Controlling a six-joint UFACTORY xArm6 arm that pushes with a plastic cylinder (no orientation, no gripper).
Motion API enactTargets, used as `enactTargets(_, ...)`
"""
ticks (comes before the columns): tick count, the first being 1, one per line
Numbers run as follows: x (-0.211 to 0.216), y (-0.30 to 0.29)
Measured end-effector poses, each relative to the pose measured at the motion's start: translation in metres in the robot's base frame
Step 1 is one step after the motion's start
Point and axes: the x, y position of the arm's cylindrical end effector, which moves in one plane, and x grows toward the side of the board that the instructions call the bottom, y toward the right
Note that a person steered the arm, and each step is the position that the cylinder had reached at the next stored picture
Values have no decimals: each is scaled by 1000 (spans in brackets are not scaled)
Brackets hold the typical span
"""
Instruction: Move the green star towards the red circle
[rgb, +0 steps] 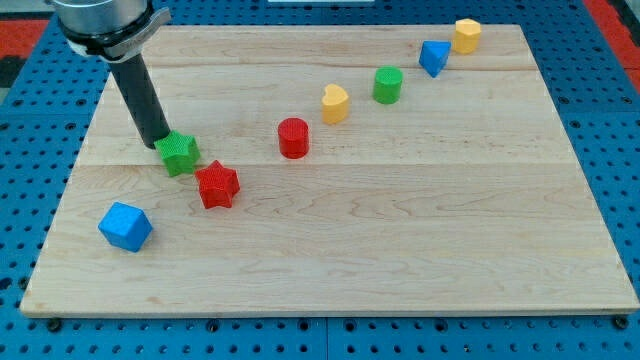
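Observation:
The green star (179, 154) lies on the wooden board at the view's left, close to the red star (217, 185) at its lower right. My tip (159, 144) touches the green star's upper left side. The red circle (293, 137) stands near the board's middle, to the right of the green star and a little higher in the view.
A blue block (125, 226) lies at the lower left. A yellow heart (335, 103), a green cylinder (388, 85), a blue block (434, 57) and a yellow block (466, 35) run in a diagonal toward the top right. The wooden board (400, 230) sits on a blue pegboard.

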Motion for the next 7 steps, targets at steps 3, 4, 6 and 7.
enactTargets(3, 36, 40)
enactTargets(4, 24, 54)
enactTargets(6, 3, 48)
enactTargets(7, 8, 58)
